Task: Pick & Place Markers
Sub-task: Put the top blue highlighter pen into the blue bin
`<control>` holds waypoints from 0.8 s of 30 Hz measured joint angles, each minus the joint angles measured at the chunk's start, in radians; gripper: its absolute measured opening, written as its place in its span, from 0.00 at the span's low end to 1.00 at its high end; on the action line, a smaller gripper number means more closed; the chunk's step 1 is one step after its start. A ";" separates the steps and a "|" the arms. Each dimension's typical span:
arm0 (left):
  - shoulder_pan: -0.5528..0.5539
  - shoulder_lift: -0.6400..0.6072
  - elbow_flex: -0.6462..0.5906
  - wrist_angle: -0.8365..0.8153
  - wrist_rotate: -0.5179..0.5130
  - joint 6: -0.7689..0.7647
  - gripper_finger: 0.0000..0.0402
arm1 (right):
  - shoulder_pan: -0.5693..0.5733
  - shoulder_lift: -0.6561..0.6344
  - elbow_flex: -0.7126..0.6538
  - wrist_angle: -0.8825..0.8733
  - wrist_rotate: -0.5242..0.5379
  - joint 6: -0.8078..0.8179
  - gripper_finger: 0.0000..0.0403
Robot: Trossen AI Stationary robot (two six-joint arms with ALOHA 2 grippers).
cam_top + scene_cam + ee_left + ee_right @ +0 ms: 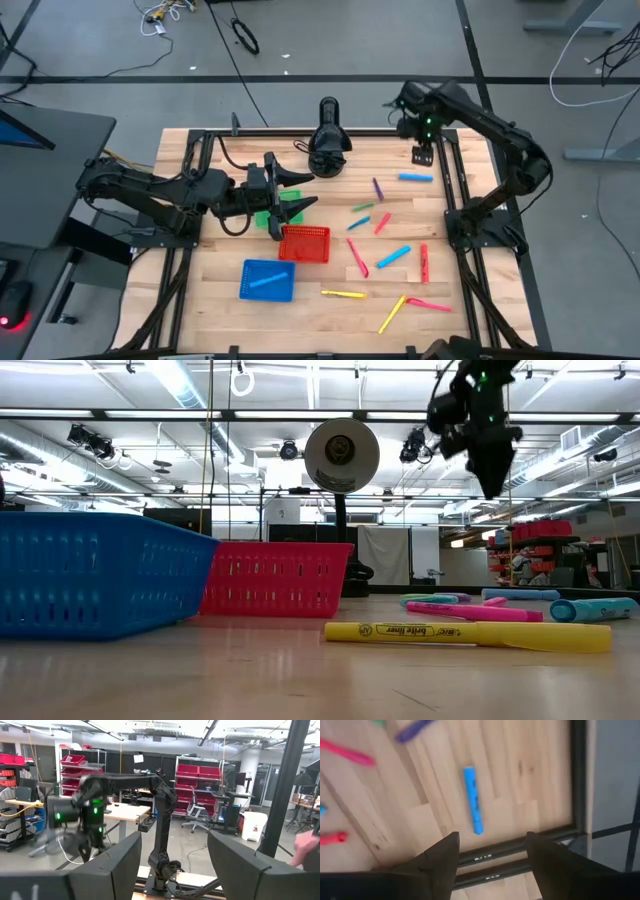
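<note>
Fingers of the right gripper point(490, 852) stand spread and hold nothing, hanging above the far right corner of the wooden table point(330, 312), with a blue marker point(473, 806) lying on the boards just below and ahead of them, near the table's black edge rail. Farther out from that gripper the other markers point(385, 257) lie scattered flat across the right half of the planks: pink, yellow, blue, green and purple sticks, mostly apart from each other; a yellow one point(467, 633) carries printed lettering along its barrel. Left gripper point(292, 190) waits well apart over the table's middle left, its fingers also spread and empty, above a green basket point(268, 216), with a red basket point(305, 244) and a blue basket point(267, 280) nearer the front edge. Beyond the table lies a grey floor with cables, shelving with red bins, and ceiling strip lights.
</note>
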 joint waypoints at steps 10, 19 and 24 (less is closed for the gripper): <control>0.000 0.000 0.000 -0.003 0.000 0.000 0.58 | -0.025 -0.001 -0.240 0.217 0.036 -0.071 0.58; 0.000 0.000 0.000 -0.027 0.000 0.000 0.58 | -0.031 -0.001 -0.388 0.362 -0.025 -0.095 0.58; 0.000 0.000 0.000 -0.029 0.000 0.000 0.58 | -0.031 -0.002 -0.448 0.409 -0.026 -0.123 0.58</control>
